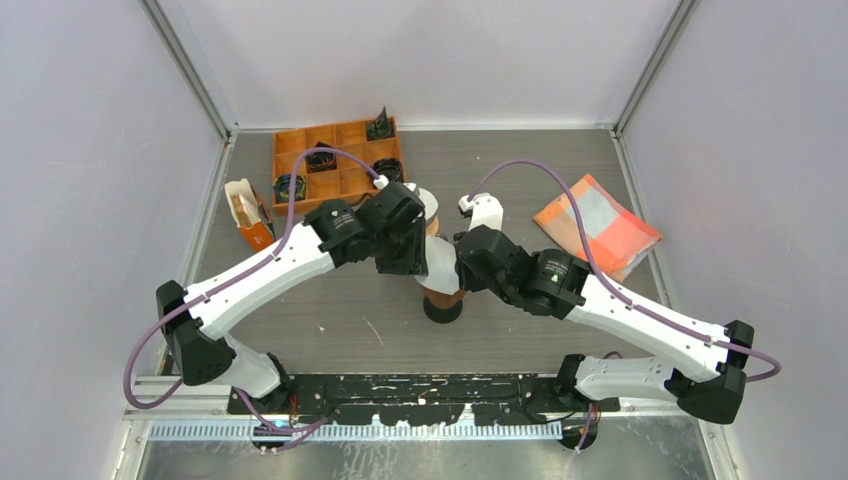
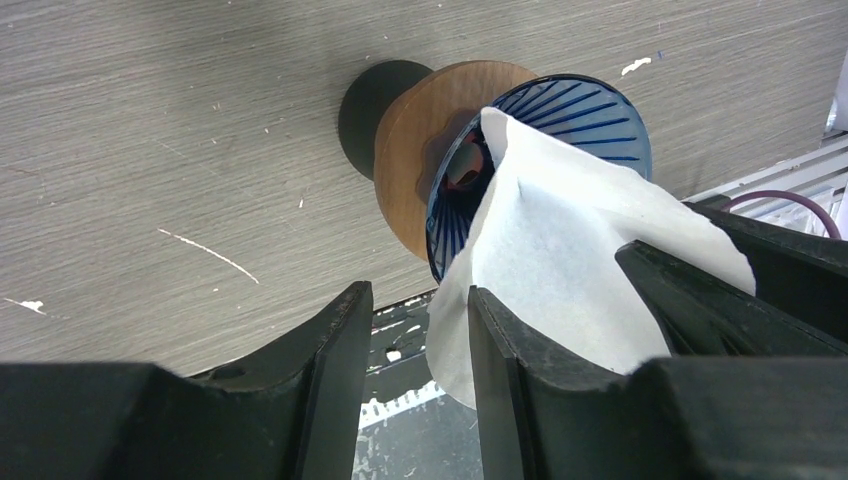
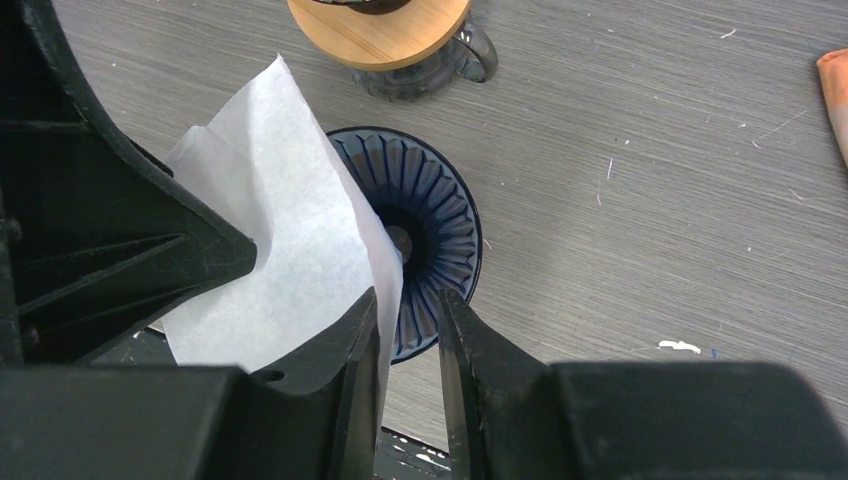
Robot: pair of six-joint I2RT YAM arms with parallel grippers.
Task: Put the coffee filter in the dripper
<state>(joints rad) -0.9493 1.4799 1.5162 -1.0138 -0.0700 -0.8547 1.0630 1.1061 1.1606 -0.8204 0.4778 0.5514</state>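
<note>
The blue ribbed dripper (image 2: 590, 120), on a wooden collar (image 2: 420, 140) and black base, stands at the table's middle (image 1: 442, 298). The white paper coffee filter (image 2: 560, 240) stands tilted with its tip inside the dripper cone; it also shows in the right wrist view (image 3: 270, 240). My left gripper (image 2: 420, 320) is open, and the filter's edge lies against its right finger (image 2: 500, 360). My right gripper (image 3: 410, 320) is slightly open above the dripper (image 3: 430, 210). The filter's edge hangs in its gap against the left finger (image 3: 355, 350). In the top view both grippers (image 1: 405, 255) (image 1: 468, 262) meet over the dripper.
An orange compartment tray (image 1: 335, 160) with small dark items sits at the back. An open filter box (image 1: 248, 212) stands at the left. An orange and grey cloth (image 1: 597, 225) lies at the right. A glass vessel with a wooden lid (image 3: 385, 25) stands just behind the dripper.
</note>
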